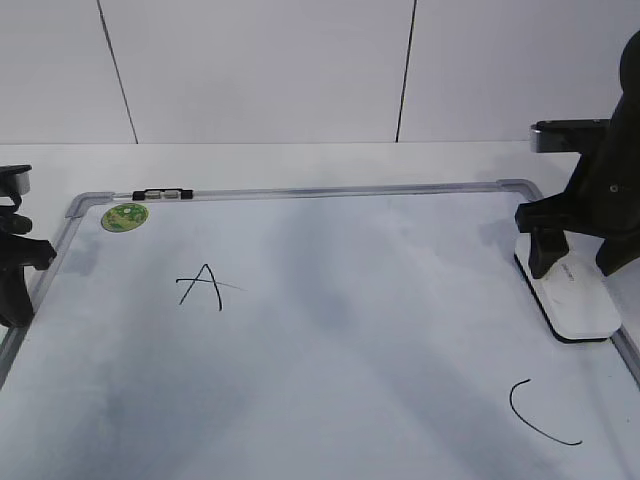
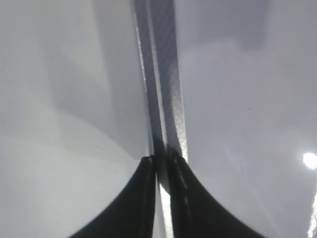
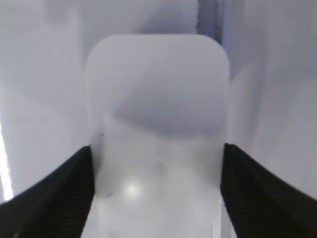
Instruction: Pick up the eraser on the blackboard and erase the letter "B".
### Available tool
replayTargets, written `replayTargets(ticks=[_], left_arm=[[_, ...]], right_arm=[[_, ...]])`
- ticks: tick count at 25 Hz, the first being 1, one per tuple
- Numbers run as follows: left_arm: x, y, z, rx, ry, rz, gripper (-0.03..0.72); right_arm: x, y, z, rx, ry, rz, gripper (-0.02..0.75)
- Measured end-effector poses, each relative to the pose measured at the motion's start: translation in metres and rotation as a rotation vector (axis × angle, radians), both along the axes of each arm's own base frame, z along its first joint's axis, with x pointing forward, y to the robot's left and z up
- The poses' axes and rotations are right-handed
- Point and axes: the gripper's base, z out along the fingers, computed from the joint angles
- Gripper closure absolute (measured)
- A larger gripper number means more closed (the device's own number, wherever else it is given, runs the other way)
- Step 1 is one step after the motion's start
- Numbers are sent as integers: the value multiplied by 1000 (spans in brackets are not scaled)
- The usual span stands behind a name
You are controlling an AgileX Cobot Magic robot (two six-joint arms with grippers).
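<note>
The white eraser (image 1: 575, 295) lies flat at the right edge of the blackboard (image 1: 350, 330). My right gripper (image 1: 577, 268) stands over the eraser with one black finger on each long side. In the right wrist view the eraser (image 3: 158, 124) fills the space between the fingers of that gripper (image 3: 157, 163), whose jaws are spread wide and open. My left gripper (image 1: 15, 290) sits at the board's left edge. In the left wrist view it (image 2: 161, 161) is shut, with nothing in it, above the grey frame (image 2: 166, 74). The letter "B" shows in no view.
A small black "A" (image 1: 203, 287) is drawn left of centre and a curved "C" (image 1: 535, 415) at the lower right. A round green sticker (image 1: 125, 217) marks the far left corner, with a black clip (image 1: 165, 193) on the top frame beside it.
</note>
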Motion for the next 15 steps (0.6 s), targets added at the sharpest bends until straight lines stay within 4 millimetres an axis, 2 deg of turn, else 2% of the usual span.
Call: replayTargets(ticks=[10,15], left_arm=[[0,0,0,-4,2,2,639],[0,0,0,-4,2,2,639]], right_arm=[[0,-2,1,-21,3,9,144],[4,-2,16,-28,26,2,147]])
